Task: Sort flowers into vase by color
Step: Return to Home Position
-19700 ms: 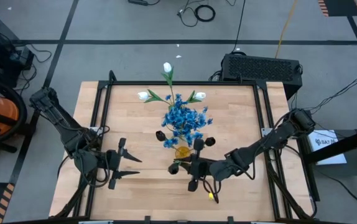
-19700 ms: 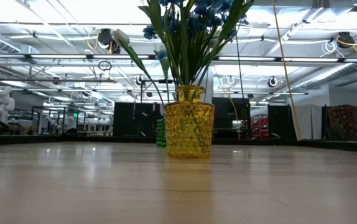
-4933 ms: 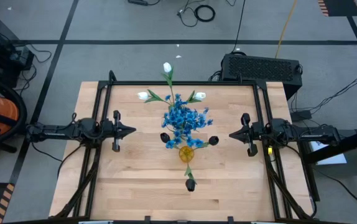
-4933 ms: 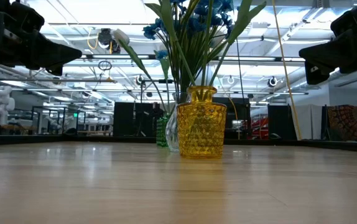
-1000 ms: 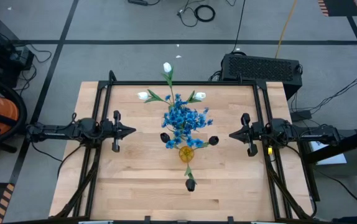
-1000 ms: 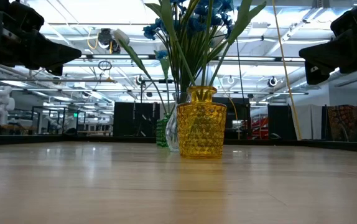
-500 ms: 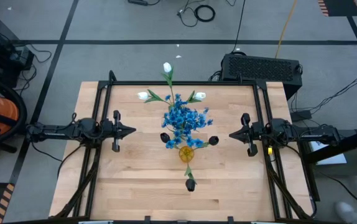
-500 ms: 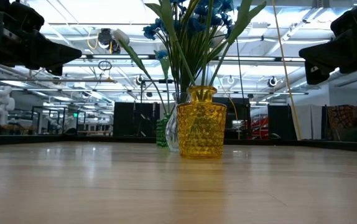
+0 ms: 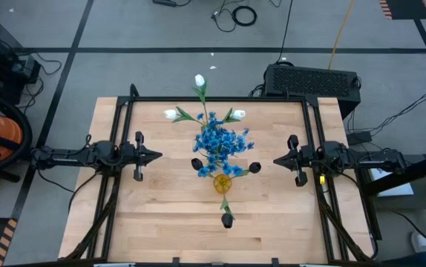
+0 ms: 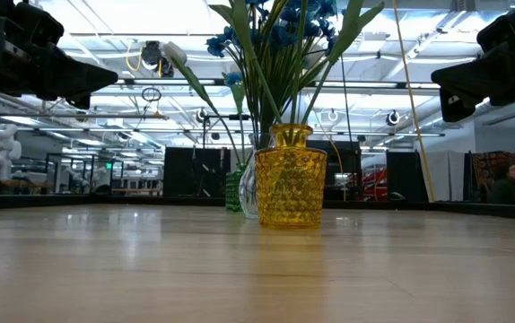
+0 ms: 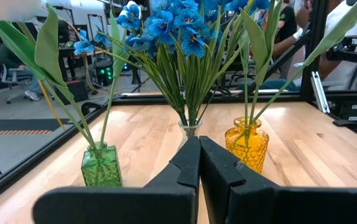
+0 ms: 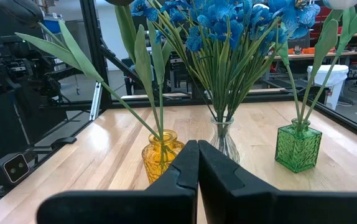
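Note:
Three vases stand in a row down the table's middle. The green vase (image 11: 101, 165) at the far end holds white tulips (image 9: 200, 80). The clear vase (image 12: 224, 140) in the middle holds the bright-blue flowers (image 9: 220, 141). The yellow vase (image 9: 221, 182), nearest the front edge, holds stems with dark buds (image 9: 227, 220). All stems stand in the vases' necks and lean outward. My left gripper (image 9: 157, 156) is shut and level at the table's left side, pointing at the vases. My right gripper (image 9: 276, 160) is shut and level at the right side, facing them too.
A black metal frame (image 9: 220, 99) runs along the table's far, left and right edges. Bare wood (image 9: 168, 222) lies between each gripper and the vases and along the front edge. A person (image 10: 509, 184) shows far behind the table in the low view.

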